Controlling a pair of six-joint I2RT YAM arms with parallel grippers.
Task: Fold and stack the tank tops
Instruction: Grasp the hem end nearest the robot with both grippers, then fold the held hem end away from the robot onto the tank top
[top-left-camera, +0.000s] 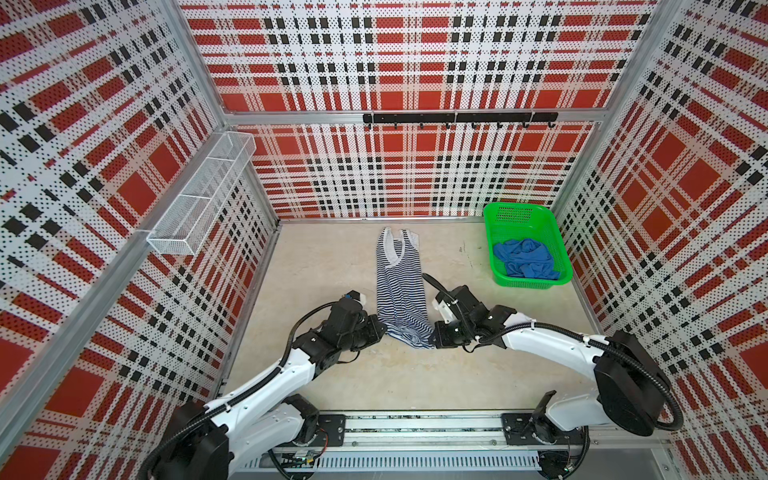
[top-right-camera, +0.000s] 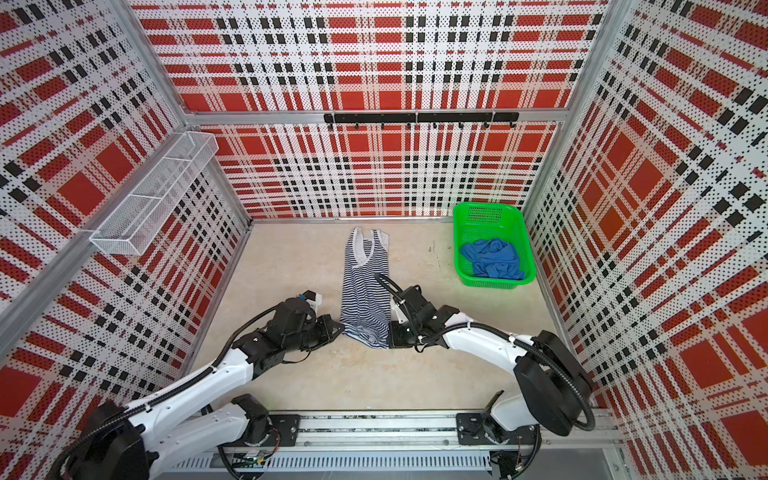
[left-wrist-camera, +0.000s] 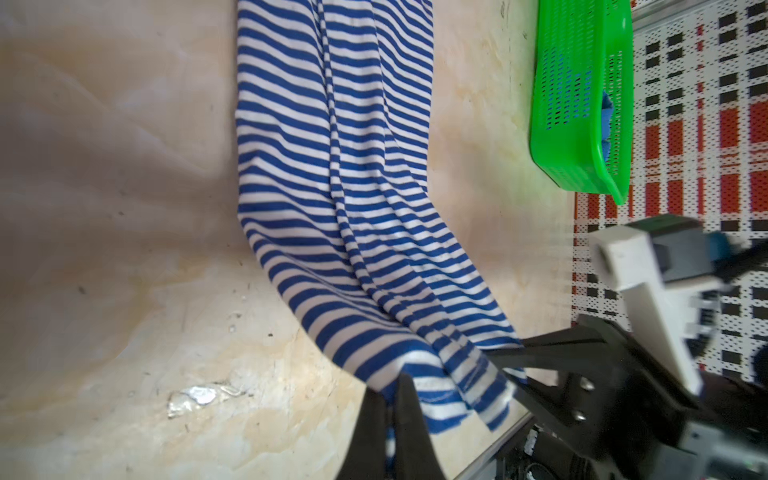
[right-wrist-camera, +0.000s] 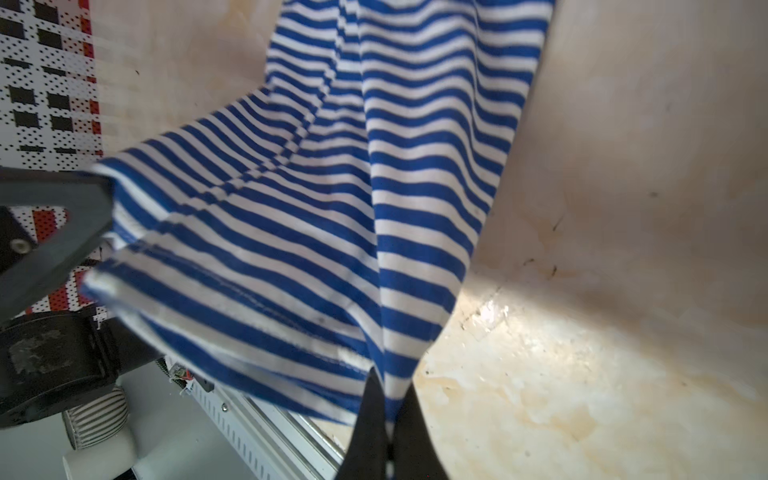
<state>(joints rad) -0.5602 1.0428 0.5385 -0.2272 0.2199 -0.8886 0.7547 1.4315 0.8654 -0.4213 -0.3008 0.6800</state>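
**Bright top views, soft wrist views**

My top views are sharp and evenly lit, with the plaid walls (top-left-camera: 415, 62) bowing at the edges. In the wrist views, glare flares on the tabletop (right-wrist-camera: 490, 316) and the near hem of the striped tank top (right-wrist-camera: 291, 208) blurs.

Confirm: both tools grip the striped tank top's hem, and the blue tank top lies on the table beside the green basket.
One error: the blue tank top lies inside the green basket, not beside it; both top views show it. The left tool and right tool do grip the striped tank top by its hem.
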